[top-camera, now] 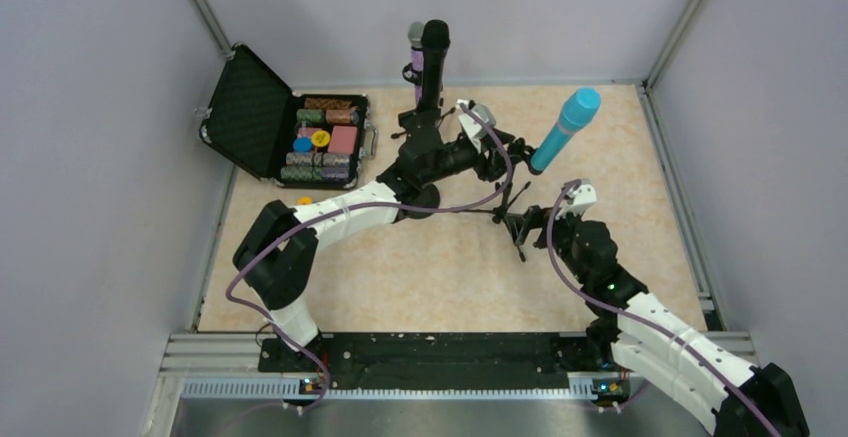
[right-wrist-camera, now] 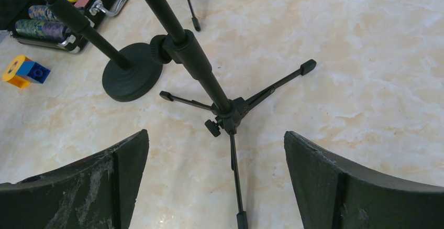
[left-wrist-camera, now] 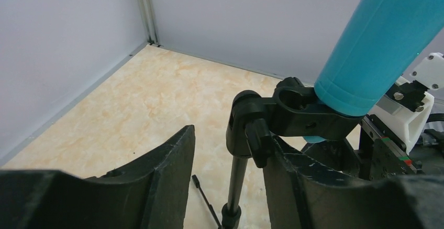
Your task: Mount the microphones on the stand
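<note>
Three microphones are in view over a flat surface [top-camera: 420,277] with a beige, marble-like pattern, closed in by plain grey walls [top-camera: 90,157] with metal posts at the corners. The light blue microphone [top-camera: 565,129] is a smooth matte cylinder, tilted, with its lower end seated in the black plastic clip [left-wrist-camera: 309,116] of the tripod stand [right-wrist-camera: 230,115]. The left pincer [left-wrist-camera: 228,145] is released: its dark, curved fingers are parted on either side of the stand's pole, and the clip sits just above them, nearer the right-hand finger. The right pincer [right-wrist-camera: 215,134] is spread wide and grasps nothing; the thin tripod legs lie directly below it. The black microphone [top-camera: 433,62] and the purple microphone [top-camera: 415,52], which has a silver head, stand upright side by side beyond the left pincer. A round-base stand [right-wrist-camera: 131,77] is to the left of the right pincer, with coloured blocks [right-wrist-camera: 23,72] and an open black case [top-camera: 250,112] farther left.
</note>
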Controlling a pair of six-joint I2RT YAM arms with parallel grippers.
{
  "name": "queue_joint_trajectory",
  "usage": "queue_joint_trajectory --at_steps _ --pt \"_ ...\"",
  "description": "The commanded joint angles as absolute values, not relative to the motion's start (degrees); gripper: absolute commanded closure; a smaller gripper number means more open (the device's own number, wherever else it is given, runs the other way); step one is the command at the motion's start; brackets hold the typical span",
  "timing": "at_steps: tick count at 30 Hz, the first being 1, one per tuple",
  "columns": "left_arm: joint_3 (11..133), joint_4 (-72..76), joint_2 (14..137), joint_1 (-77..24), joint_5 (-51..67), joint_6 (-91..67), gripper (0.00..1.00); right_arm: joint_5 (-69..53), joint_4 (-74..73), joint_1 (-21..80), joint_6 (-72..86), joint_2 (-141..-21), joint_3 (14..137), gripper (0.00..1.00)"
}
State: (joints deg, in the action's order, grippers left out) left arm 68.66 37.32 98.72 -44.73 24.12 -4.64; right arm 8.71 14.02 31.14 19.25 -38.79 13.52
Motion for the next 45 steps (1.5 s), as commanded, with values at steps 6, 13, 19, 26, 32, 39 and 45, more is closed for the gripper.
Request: queue_joint_trajectory --at_steps 6,13,19,26,32,39,45 --pt "68.63 38.48 95.33 -44.74 24.71 -2.39 0.41 9.41 16.47 31.55 19.66 -39.24 13.89 0.03" --pt "67.71 37.70 94.65 -44.74 25.06 -2.11 0.40 9.55 16.42 31.55 19.47 -39.55 14.01 0.03" --pt "65.81 37.05 94.39 -44.74 25.44 -2.24 0.39 9.67 16.87 31.55 19.26 -40.07 14.02 0.03" --pt "63.22 37.08 92.84 -44.82 25.49 -2.46 0.38 9.64 16.01 31.55 19.26 -39.74 14.13 0.03" --pt "60.47 35.92 89.99 -44.82 25.00 -2.20 0.34 9.10 15.25 31.55 19.37 -39.44 14.29 0.02" --pt "56.22 32.35 86.39 -44.82 24.02 -2.75 0.11 8.28 13.08 31.55 20.01 -39.22 14.85 0.02" --pt "49.89 30.99 82.38 -44.74 21.13 -4.78 0.01 7.47 11.84 31.55 21.30 -38.94 14.49 0.01"
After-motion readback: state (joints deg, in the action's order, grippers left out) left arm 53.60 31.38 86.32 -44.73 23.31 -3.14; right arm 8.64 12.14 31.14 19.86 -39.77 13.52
